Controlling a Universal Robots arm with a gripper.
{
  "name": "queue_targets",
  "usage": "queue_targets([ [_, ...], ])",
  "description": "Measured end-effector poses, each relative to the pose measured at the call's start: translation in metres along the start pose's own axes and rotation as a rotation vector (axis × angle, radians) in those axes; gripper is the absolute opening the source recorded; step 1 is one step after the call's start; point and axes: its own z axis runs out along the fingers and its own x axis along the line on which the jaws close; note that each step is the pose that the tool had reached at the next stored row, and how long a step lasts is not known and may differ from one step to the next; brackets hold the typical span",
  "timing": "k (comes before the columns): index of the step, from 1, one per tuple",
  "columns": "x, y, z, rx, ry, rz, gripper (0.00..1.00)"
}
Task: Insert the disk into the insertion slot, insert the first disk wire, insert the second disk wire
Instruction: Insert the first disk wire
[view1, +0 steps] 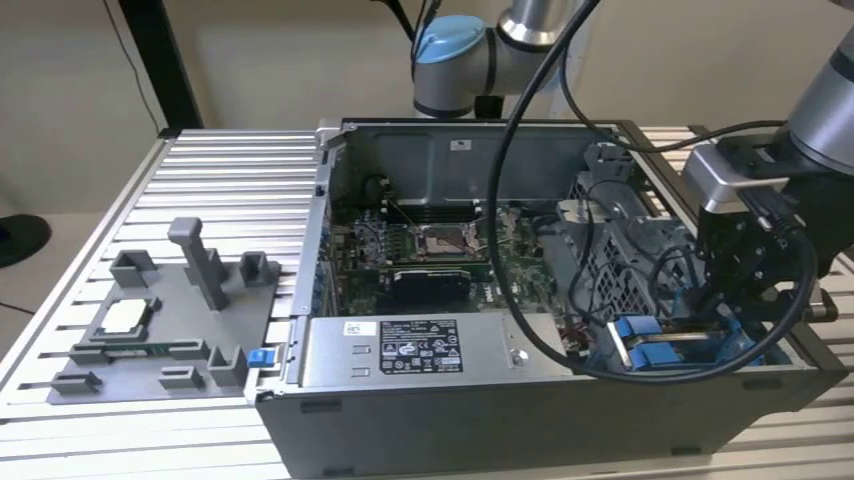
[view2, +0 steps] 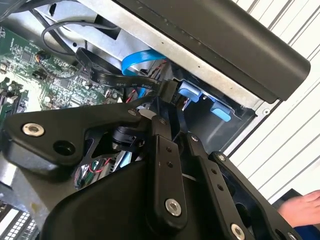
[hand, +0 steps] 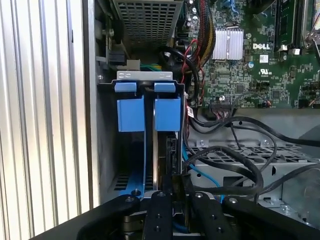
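The disk sits in its bay at the near corner of the open computer case, and its blue caddy stands beside a second blue caddy. In the exterior view both caddies show on the right. My gripper hangs right over that bay. In both wrist views the black fingers stand close together, shut on the black connector of a flat black disk wire. The connector meets the disk's end just past the fingertips. How deep it is seated is hidden.
The motherboard and a grey labelled power-supply box fill the case, and loose black cables loop beside the bay. A grey fixture plate with small parts lies at the exterior view's left. A person's hand rests outside the case.
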Motion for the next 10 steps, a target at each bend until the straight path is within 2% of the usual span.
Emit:
queue_targets([
  [3, 0.0002, 0.0001, 0.0027, 0.0001, 0.0019, 0.000, 0.00],
  [10, 0.0002, 0.0001, 0.0044, 0.0000, -0.0002, 0.000, 0.00],
])
